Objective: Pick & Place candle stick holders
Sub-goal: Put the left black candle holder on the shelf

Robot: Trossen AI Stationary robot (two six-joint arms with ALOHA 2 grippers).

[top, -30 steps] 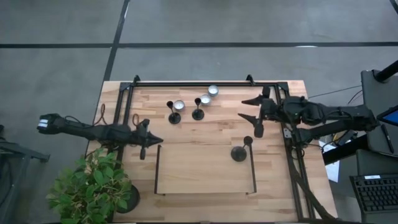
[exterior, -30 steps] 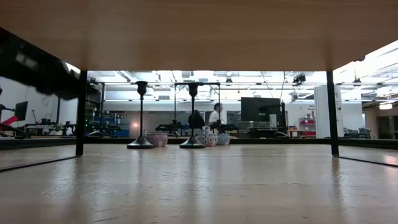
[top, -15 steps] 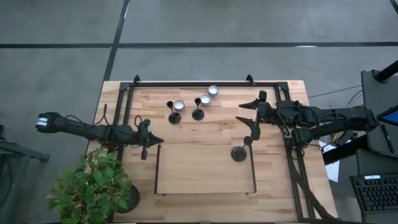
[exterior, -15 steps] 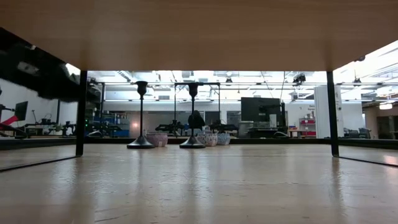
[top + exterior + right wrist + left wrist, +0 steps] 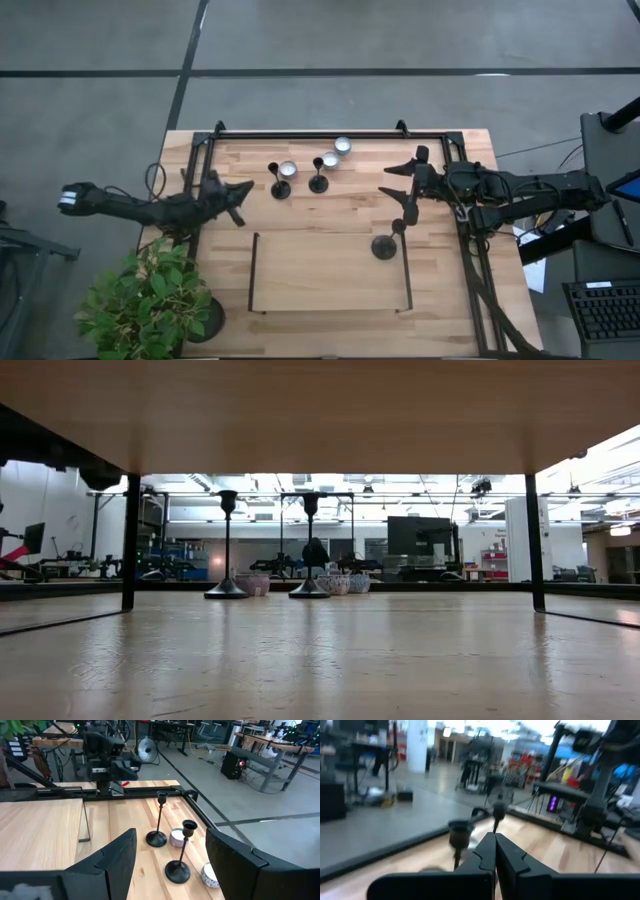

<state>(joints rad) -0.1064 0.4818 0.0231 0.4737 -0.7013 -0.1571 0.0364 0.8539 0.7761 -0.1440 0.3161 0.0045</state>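
Holder (image 5: pixel 384 245) just beside spread right gripper (image 5: pixel 397 183) | left gripper (image 5: pixel 243 190) pressed together

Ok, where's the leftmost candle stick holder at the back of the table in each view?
High view: the leftmost candle stick holder stands upper centre, near the table's back.
Low view: left of centre, upright.
Left wrist view: blurred, just left of centre.
Right wrist view: centre, the farther of two.
Shared landmark: the second holder beside it in every view.
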